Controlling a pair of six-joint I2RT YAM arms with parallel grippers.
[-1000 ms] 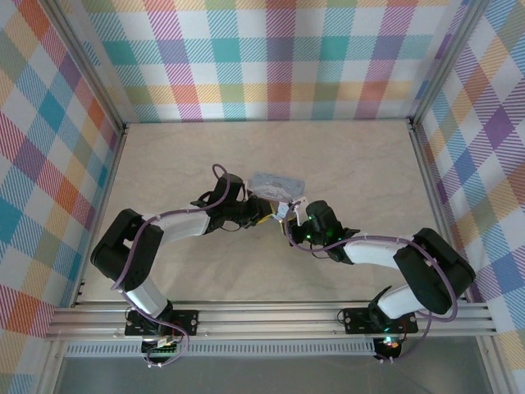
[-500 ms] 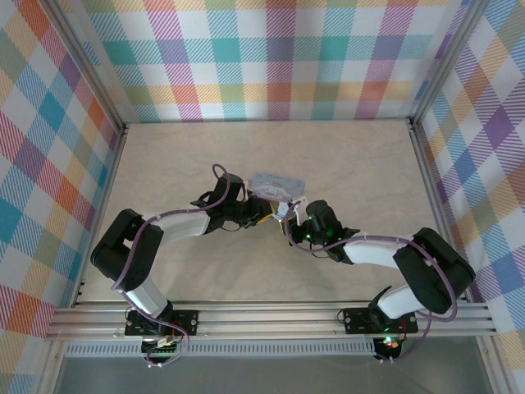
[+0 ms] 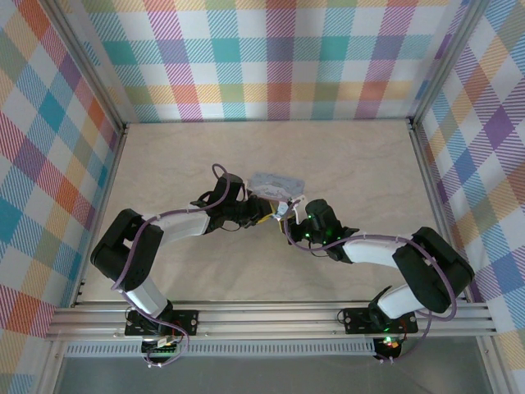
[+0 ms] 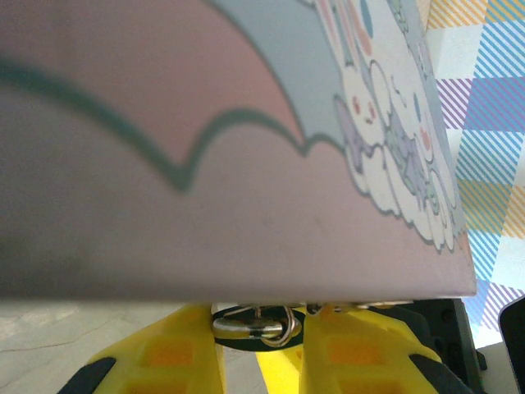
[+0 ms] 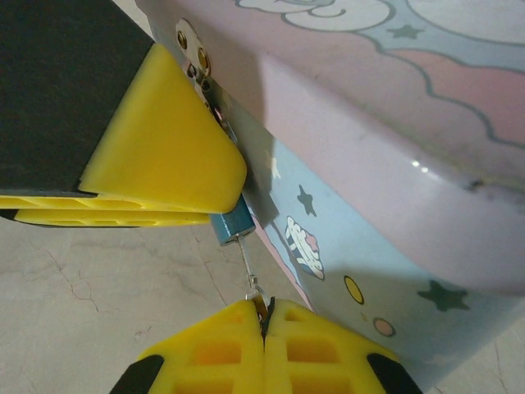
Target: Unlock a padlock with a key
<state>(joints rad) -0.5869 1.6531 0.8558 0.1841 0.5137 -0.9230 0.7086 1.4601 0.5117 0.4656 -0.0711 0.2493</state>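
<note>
The padlock (image 5: pixel 232 223), a tiny blue-teal block, hangs at the hasp of a pale blue cartoon tin (image 5: pixel 394 172). My left gripper (image 4: pixel 258 328) is shut on the padlock, whose silvery shackle (image 4: pixel 246 322) shows between the yellow fingers under the tin's lid. One left finger (image 5: pixel 164 164) covers most of the padlock's body in the right wrist view. A thin key (image 5: pixel 250 275) is stuck in the padlock's underside. My right gripper (image 5: pixel 264 307) is shut on the key's head. In the top view the left gripper (image 3: pixel 269 215) and right gripper (image 3: pixel 287 223) meet just in front of the tin (image 3: pixel 276 184).
The tin sits near the middle of a beige marbled table (image 3: pixel 361 164), ringed by plaid walls (image 3: pixel 279 57). An aluminium rail (image 3: pixel 271 316) runs along the near edge by the arm bases. Both arms reach inward toward the table's centre.
</note>
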